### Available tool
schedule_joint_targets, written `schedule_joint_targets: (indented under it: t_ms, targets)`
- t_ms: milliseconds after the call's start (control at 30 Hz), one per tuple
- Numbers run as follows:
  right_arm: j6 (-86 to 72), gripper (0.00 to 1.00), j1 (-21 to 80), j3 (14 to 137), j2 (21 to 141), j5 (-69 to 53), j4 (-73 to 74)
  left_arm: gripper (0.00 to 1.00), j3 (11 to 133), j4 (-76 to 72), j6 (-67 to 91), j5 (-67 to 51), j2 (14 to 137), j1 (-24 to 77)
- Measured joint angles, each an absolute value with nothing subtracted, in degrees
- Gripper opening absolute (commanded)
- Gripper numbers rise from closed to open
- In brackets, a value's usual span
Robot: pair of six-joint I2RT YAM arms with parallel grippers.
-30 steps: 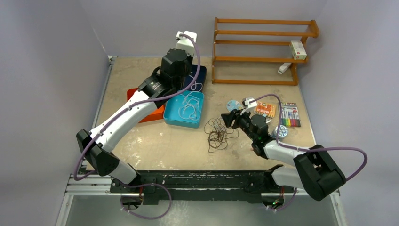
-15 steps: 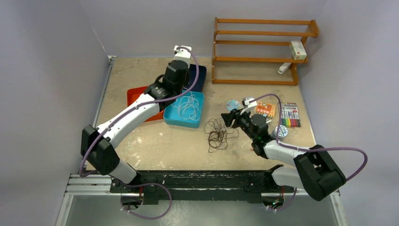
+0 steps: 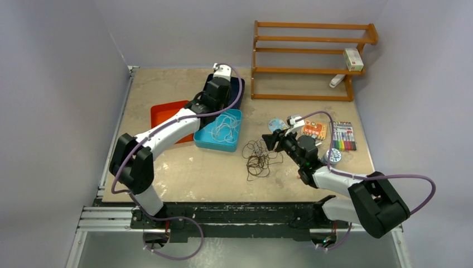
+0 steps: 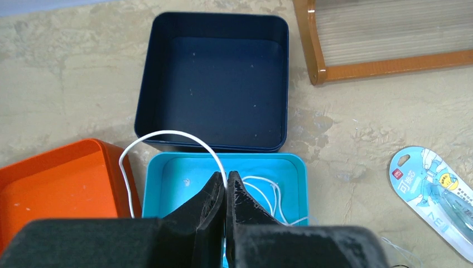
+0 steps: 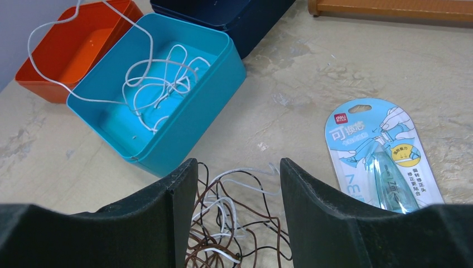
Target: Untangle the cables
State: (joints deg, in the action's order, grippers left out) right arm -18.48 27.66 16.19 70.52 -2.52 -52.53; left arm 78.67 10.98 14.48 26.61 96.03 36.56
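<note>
The near-left stretch of the desk (image 3: 184,173) lies bare from the left edge across to the dark cable tangle (image 3: 257,157). A bare strip also runs along the far edge near the far-left corner. Mid-desk, the orange tray (image 4: 56,190), teal tray (image 5: 192,125) and navy tray (image 4: 223,84) sit packed close, with only slivers of desk between them. The left arm reaches over them. A white cable (image 4: 167,132) arches from the teal tray into the closed left gripper (image 4: 225,177). A narrow bare lane separates the teal tray from the tangle. The wooden rack (image 3: 301,71) fills the far-right corner. Near the right edge, a blister pack (image 5: 376,151), orange card (image 3: 315,129) and marker set (image 3: 343,135) crowd beside the right arm, whose spread right gripper (image 5: 237,163) hangs at the tangle.
</note>
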Motion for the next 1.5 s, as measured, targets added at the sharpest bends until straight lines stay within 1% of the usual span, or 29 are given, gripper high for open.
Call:
schedule_joint_targets:
  t_ms: [300,600,800,867,933,1167,1267,1433,1467,1500]
  targets:
    - [-18.31,0.59,27.66,16.19,71.00,-2.52,-52.53,0.00,76.38,10.04,19.70,25.06,100.38,34.06]
    - [-18.13,0.59,27.64,16.19,71.66,-2.59,-52.73,0.00,75.09,10.33,22.15,26.26,102.32,31.88]
    - [-18.06,0.59,27.64,16.32,72.44,-2.72,-52.82,0.01,75.09,10.22,23.68,23.03,103.55,31.88]
    - [-18.04,0.59,27.64,16.60,72.51,-2.72,-52.80,0.06,75.07,10.20,24.60,21.52,104.25,31.88]
    - [-17.98,0.59,27.66,16.93,72.62,-2.74,-52.93,0.15,74.70,9.91,25.23,20.43,104.51,31.88]
    - [-17.93,0.59,27.66,17.19,73.32,-3.57,-53.04,0.37,73.87,9.87,26.89,18.74,104.51,31.88]
    - [-17.96,0.59,27.66,17.39,74.02,-4.03,-52.99,0.49,73.87,9.91,27.18,18.57,104.51,31.88]
    - [-17.96,0.59,27.66,17.82,74.61,-4.16,-53.19,0.56,73.87,10.24,27.46,18.61,103.98,31.88]
    - [-17.96,0.59,27.64,17.85,74.63,-4.19,-53.17,0.61,73.87,10.44,27.49,18.61,103.66,31.88]
    - [-17.96,0.59,27.66,17.85,74.61,-4.21,-53.19,0.63,73.87,10.59,27.46,18.61,103.33,31.88]
